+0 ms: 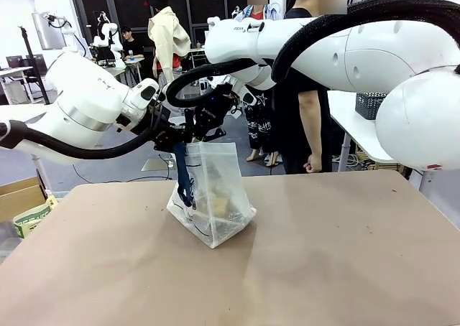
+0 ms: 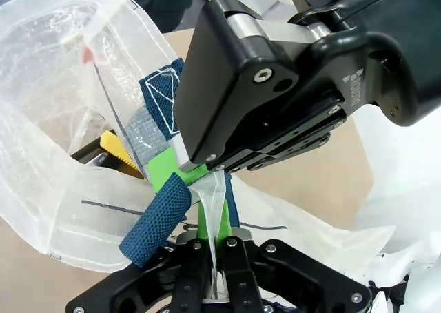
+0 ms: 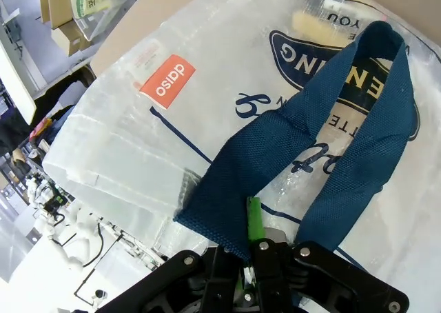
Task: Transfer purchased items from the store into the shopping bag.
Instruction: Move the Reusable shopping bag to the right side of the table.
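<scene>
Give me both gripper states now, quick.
Left gripper: closed on the shopping bag's clear plastic edge.
Right gripper: closed on its navy strap handle.

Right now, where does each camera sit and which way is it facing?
Front view: fixed between the arms, looking across the table at the person; both arms meet above the shopping bag.
Left wrist view: on the left wrist, looking along the left jaws, shut on the bag's clear edge; the right jaws sit close opposite.
Right wrist view: on the right wrist, looking at the bag's printed side; the right jaws are shut on the navy strap.
Shared: both wrist views show bag and strap.
</scene>
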Robot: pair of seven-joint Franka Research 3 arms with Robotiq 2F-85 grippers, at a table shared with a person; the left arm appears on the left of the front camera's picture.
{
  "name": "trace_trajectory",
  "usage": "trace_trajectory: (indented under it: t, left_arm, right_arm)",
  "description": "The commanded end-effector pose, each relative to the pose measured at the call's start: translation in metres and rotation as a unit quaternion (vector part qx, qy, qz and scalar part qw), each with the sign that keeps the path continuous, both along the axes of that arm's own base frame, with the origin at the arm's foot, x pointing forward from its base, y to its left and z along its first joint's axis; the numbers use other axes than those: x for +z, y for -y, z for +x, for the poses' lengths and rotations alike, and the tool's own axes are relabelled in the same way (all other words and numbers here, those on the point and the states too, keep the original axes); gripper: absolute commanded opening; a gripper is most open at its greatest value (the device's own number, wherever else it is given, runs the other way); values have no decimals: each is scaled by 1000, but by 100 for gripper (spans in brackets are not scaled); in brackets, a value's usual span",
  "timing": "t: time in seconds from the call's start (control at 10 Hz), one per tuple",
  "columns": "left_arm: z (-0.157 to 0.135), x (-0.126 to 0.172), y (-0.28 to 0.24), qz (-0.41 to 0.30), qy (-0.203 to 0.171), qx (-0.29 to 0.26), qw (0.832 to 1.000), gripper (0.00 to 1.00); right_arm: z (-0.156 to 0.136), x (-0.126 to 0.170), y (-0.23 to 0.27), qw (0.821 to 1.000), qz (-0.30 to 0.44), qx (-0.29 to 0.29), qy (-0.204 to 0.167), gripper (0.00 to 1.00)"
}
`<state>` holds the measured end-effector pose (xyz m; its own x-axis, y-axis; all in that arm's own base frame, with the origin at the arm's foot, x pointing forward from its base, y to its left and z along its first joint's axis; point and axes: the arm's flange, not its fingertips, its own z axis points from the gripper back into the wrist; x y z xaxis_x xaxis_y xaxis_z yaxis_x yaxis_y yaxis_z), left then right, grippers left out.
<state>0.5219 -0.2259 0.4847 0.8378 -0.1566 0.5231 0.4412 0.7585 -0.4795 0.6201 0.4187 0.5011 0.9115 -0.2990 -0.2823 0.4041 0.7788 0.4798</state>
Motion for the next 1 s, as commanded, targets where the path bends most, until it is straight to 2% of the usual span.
trace_trajectory:
  t: [0.0, 0.4, 0.5, 0.7, 0.8, 0.9]
  left_arm:
    - [0, 1, 1, -1, 1, 0, 1000, 0]
    - [0, 1, -3, 15, 11, -11, 1000, 0]
    - [1, 1, -5, 16, 11, -14, 1000, 0]
    - [1, 2, -7, 15, 12, -15, 1000, 0]
    - [0, 4, -8, 18, 12, -24, 999, 0]
    - [1, 4, -9, 24, 13, -38, 999, 0]
  right_arm:
    - [-3, 2, 1, 1000, 7, 5, 5, 22]
    - [-23, 25, 36, 998, 57, 4, 9, 97]
    - [-26, 28, 47, 998, 57, -9, 1, 97]
    - [-35, 37, 77, 998, 50, -16, 24, 97]
    - [-45, 45, 93, 996, 68, 25, 44, 97]
    - [-55, 52, 110, 995, 43, 56, 70, 97]
